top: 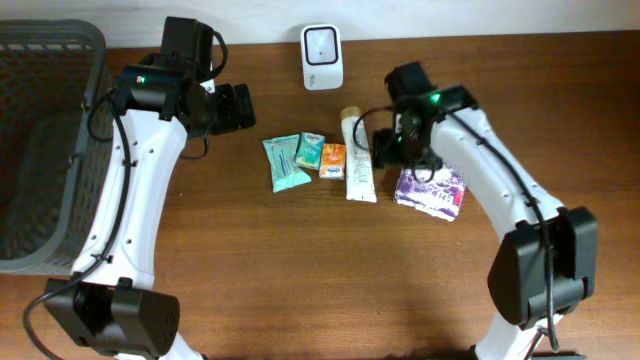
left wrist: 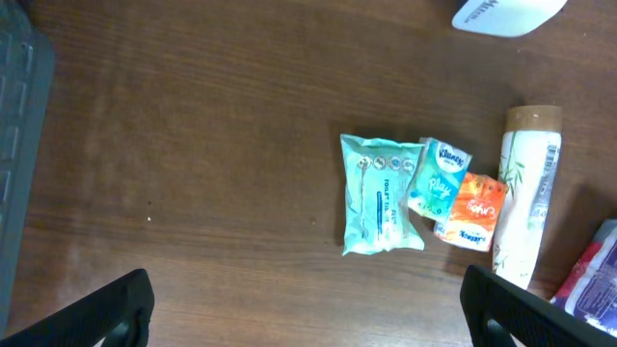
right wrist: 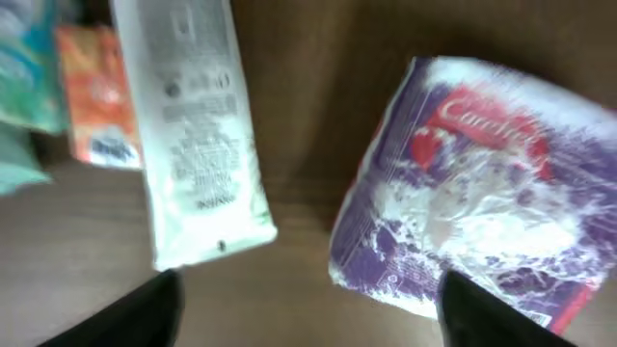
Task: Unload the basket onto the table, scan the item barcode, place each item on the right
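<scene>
A white scanner (top: 322,57) stands at the table's back edge. In front of it lie a teal wipes pack (top: 285,162), a small tissue pack (top: 310,151), an orange packet (top: 332,160), a white tube (top: 358,158) and a purple pack (top: 430,190). My right gripper (top: 403,148) hovers open between the tube (right wrist: 193,125) and the purple pack (right wrist: 482,193), holding nothing. Open and empty too, my left gripper (top: 245,108) sits left of the row, which shows in its wrist view from the teal pack (left wrist: 381,195) to the tube (left wrist: 525,198).
A grey mesh basket (top: 40,150) fills the far left of the table. Bare wood lies in front of the row of items. The scanner's lower edge (left wrist: 506,14) shows at the top of the left wrist view.
</scene>
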`<control>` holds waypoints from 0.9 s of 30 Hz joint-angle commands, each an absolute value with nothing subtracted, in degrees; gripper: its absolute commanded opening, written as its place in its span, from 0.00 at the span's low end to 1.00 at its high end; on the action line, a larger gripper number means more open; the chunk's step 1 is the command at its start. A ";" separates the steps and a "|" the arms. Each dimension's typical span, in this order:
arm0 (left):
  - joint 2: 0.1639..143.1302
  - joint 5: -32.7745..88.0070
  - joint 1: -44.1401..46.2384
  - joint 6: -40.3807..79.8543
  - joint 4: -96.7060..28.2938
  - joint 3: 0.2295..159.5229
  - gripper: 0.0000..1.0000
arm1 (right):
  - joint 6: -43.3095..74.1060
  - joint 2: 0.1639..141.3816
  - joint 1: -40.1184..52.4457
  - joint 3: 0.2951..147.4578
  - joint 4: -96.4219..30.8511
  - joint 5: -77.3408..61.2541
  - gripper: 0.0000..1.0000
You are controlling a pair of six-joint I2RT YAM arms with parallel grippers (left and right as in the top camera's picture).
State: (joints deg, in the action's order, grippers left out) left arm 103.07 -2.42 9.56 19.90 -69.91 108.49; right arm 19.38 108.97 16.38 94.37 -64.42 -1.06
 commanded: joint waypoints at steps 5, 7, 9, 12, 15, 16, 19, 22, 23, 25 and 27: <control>103.15 -2.81 9.45 19.64 -70.00 108.71 0.99 | 14.52 109.19 -3.18 99.48 -69.19 -0.82 0.99; 103.15 -2.81 9.45 19.64 -70.00 108.71 0.99 | 6.85 109.25 -9.56 96.82 -68.03 -11.44 0.99; 103.15 -2.81 9.45 19.64 -70.00 108.71 0.99 | 0.12 109.25 -15.29 91.66 -65.52 -23.33 0.99; 103.15 -2.81 9.45 19.64 -69.97 108.71 0.99 | 0.16 109.25 -20.23 82.35 -57.23 -33.41 0.96; 103.15 -2.81 9.45 19.64 -69.97 108.71 0.99 | 0.16 109.25 -21.02 73.25 -47.18 -40.29 0.93; 103.15 -2.81 9.45 19.64 -69.97 108.71 0.99 | 0.21 109.27 -20.82 71.31 -44.56 -41.58 0.93; 103.15 -2.81 9.45 19.64 -69.97 108.71 0.99 | 3.05 109.36 -19.49 66.24 -36.99 -42.00 0.92; 103.15 -2.81 9.45 19.64 -70.00 108.71 0.99 | 3.07 109.47 -18.74 63.99 -33.85 -41.95 0.85; 103.15 -2.81 9.45 19.64 -70.00 108.71 0.99 | 3.38 109.51 -18.55 63.22 -32.56 -41.98 0.83; 103.15 -2.81 9.45 19.64 -70.00 108.71 0.99 | 3.42 110.15 -17.78 62.43 -31.38 -41.82 0.73; 103.15 -2.81 9.45 19.64 -69.97 108.71 0.99 | 3.42 110.65 -16.78 62.39 -31.05 -42.06 0.43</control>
